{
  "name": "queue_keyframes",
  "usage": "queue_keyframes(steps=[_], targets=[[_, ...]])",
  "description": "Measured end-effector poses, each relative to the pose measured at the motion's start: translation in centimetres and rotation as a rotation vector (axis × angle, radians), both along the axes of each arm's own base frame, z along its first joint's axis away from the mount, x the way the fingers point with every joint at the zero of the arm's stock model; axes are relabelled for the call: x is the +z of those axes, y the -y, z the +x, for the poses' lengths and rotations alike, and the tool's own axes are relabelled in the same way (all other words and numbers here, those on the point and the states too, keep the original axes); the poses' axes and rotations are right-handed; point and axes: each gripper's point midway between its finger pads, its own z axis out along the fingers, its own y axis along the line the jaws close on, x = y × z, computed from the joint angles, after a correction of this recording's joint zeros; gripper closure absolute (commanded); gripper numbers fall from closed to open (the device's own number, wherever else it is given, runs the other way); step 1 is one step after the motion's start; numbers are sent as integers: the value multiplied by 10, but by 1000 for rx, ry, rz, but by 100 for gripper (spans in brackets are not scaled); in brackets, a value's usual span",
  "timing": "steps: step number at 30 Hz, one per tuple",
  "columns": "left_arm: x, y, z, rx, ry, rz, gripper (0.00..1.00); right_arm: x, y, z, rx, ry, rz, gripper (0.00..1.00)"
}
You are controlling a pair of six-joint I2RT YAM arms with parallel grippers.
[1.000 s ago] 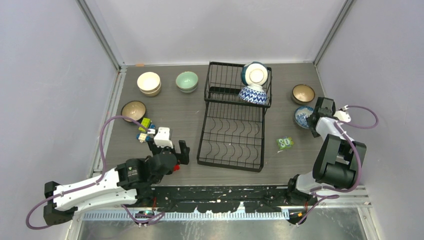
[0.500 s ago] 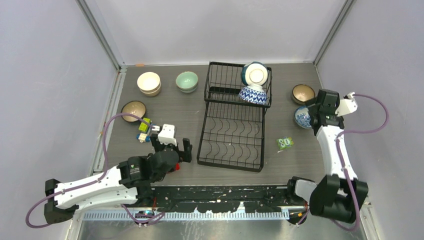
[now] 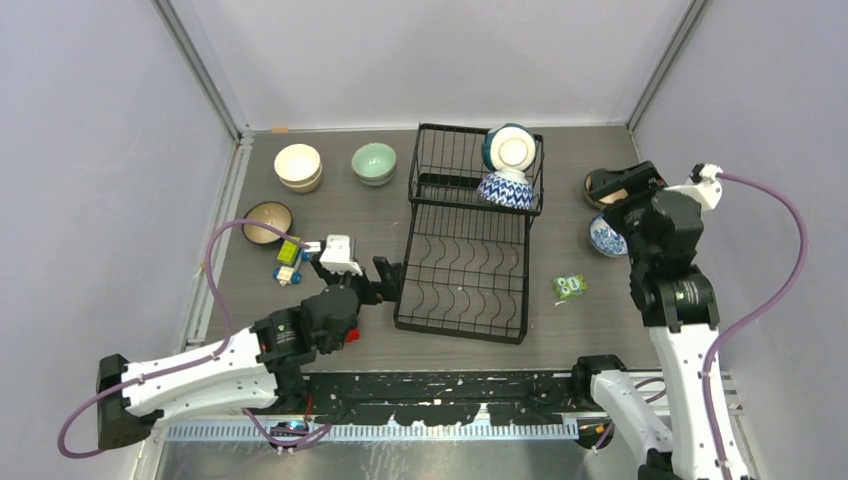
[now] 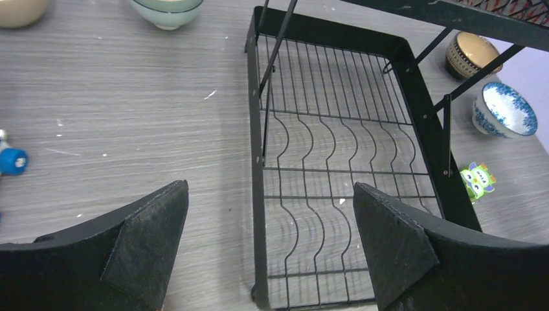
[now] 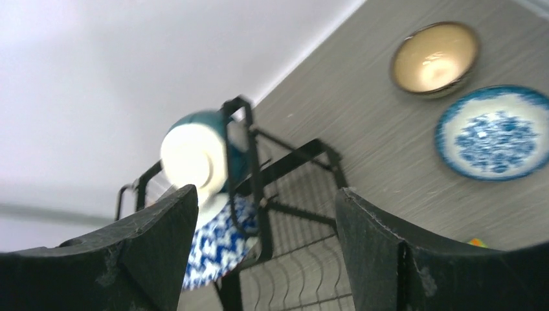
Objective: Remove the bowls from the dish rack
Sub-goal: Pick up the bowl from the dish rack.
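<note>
Two bowls [image 3: 510, 150] in dish rack [image 3: 465, 270] | right hand [image 5: 262, 201] spread, apart, rightward

Matt black wire dish rack [image 3: 466, 203], glossy glazed bowls [image 3: 374, 162], table [image 3: 350, 220] seemingly wood-grain laminate.

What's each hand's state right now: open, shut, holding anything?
Left hand: open, holding nothing.
Right hand: open, holding nothing.

The right arm [image 3: 668, 225] partly hides the brown bowl [image 3: 592, 186]; the right wrist view blurs the teal bowl [image 5: 194, 152].
</note>
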Motion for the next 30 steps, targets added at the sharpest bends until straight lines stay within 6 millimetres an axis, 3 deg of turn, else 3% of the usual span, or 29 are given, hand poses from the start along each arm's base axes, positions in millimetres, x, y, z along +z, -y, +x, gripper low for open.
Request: queue_keyframes(steps=[3, 6, 10, 13, 17, 24, 30], targets=[[-10, 5, 11, -10, 2, -54, 0, 1, -28, -12, 152, 54, 25, 19], [-6, 9, 23, -15, -5, -105, 0, 9, -58, -24, 306, 107, 47, 19], [23, 22, 34, -64, -24, -122, 0, 26, -85, -38, 455, 178, 48, 19], [58, 40, 37, -120, -21, -155, 0, 36, -99, -46, 533, 221, 42, 19], [78, 62, 35, -186, -42, -239, 0, 41, -113, -47, 605, 253, 39, 19], [69, 117, 35, -275, -160, -440, 0, 24, -124, -37, 654, 227, 48, 19], [98, 155, 28, -325, -139, -666, 3, 17, -125, -44, 658, 231, 47, 19]])
